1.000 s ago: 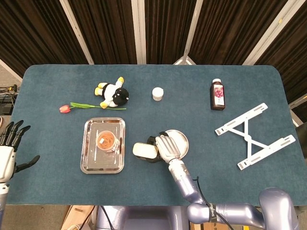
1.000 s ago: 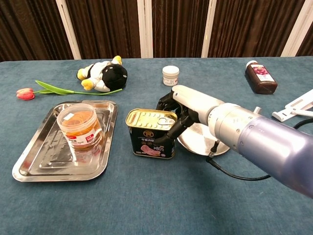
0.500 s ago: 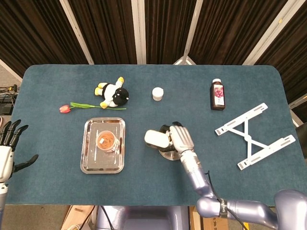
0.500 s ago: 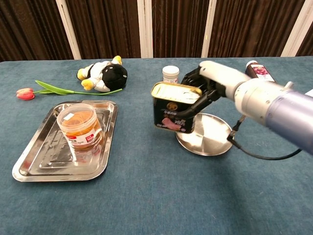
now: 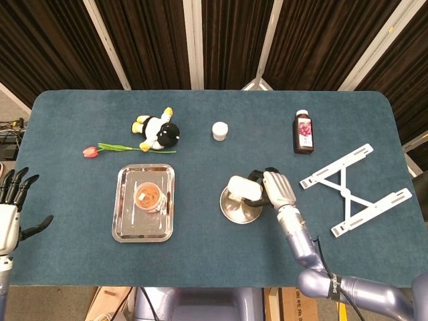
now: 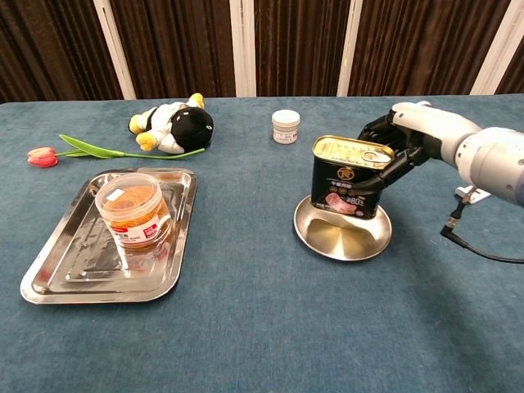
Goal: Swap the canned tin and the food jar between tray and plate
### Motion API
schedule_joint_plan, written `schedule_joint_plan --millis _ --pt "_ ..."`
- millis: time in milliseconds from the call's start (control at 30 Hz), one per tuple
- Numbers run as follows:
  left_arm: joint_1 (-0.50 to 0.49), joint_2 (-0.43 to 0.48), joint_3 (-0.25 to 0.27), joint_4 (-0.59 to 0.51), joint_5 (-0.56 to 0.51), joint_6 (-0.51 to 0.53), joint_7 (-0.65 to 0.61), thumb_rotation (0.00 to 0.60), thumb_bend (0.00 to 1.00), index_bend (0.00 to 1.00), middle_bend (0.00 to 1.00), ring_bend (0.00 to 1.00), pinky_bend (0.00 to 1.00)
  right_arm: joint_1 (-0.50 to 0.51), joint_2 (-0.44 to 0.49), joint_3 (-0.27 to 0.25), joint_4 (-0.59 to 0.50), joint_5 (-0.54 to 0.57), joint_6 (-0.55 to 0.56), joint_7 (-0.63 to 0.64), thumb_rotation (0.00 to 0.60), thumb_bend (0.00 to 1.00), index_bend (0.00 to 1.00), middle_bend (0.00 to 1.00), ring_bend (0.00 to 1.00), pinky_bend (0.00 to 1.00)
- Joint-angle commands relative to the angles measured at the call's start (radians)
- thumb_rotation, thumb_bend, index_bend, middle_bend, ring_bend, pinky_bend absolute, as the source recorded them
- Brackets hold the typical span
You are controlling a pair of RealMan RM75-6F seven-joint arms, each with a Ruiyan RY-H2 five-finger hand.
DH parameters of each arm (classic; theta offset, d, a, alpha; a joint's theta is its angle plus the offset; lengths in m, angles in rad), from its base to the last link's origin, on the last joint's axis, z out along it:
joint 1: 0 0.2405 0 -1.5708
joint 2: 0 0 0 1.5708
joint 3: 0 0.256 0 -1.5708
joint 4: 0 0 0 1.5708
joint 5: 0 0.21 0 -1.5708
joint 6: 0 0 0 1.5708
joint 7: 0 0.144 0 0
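item 1: canned tin (image 6: 352, 178) — black label, gold pull-tab lid, upright w/ slight tilt, over the far part of the plate (image 6: 323, 239); from the chest view can't tell if its base touches the plate or sits just above it. held by right robot hand (image 6: 407, 137), fingers wrapped round the tin's right side and far edge, thumb on the near right face.

item 2: plate — round, shiny metal, centre of bench (image 5: 200, 254), just right of tray. near part bare.

item 3: food jar (image 6: 133, 210) — clear plastic tub, orange contents, red-and-white label, upright in the far half of the tray (image 6: 61, 278). not touched by either robot hand.

item 4: tray — rectangular steel, left of plate, well apart from it.

item 5: left robot hand (image 5: 10, 207) — far left edge of head view, over the bench edge, fingers spread and pointing up, holding nothing.

item 6: plush toy (image 6: 172, 125) — black, white, yellow, lying on its side, far left of bench.

item 7: tulip (image 6: 78, 151) — pink bud, green stem, lying flat between plush and tray, stem tip just on the near side of the plush.

item 8: small white jar (image 6: 285, 126) — far centre, upright.

item 9: dark red bottle (image 5: 303, 132) — white cap, far right, lying flat.

item 10: white folding stand (image 5: 354, 189) — right side of bench, flat.
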Motion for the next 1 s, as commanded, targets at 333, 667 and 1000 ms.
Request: schedule_joint_plan --millis 333,667,1000 --pt "0.001 -0.014 -0.007 0.005 -0.002 0.000 0.014 0.600 0.21 0.17 0.07 0.02 0.15 -0.016 0.003 -0.043 0.051 -0.074 -0.060 0.081 0.600 0.35 0.58 0.55 0.54 0.10" --pt "0.005 -0.016 -0.017 0.001 -0.011 0.002 0.016 0.600 0.21 0.17 0.07 0.02 0.15 0.000 0.041 -0.076 0.014 -0.060 -0.071 -0.015 0.600 0.02 0.02 0.03 0.04 0.00" --pt "0.008 0.004 -0.007 -0.018 -0.023 -0.028 0.031 0.600 0.21 0.17 0.07 0.01 0.15 -0.102 0.271 -0.101 -0.163 -0.136 0.055 -0.024 0.600 0.00 0.00 0.00 0.00 0.00"
